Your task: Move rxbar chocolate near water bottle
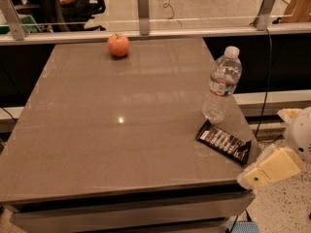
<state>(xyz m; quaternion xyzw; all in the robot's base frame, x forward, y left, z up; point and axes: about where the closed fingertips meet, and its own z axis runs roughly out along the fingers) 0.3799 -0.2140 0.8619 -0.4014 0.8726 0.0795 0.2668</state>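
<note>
The rxbar chocolate point(224, 141) is a flat black wrapper with white print. It lies on the brown table point(121, 130) near the front right corner, just below and right of the water bottle point(222, 84). The bottle is clear, with a white cap and a white-and-red label, and stands upright near the right edge. My gripper point(272, 149) is off the table's right front corner, right of the bar and apart from it. It is open and empty. One cream finger point(269, 170) points toward the table corner.
A red apple point(118, 45) sits at the back middle of the table. A glass barrier with metal posts point(142, 5) runs behind the table. A cable point(266, 76) hangs at the right. The floor lies beyond the right edge.
</note>
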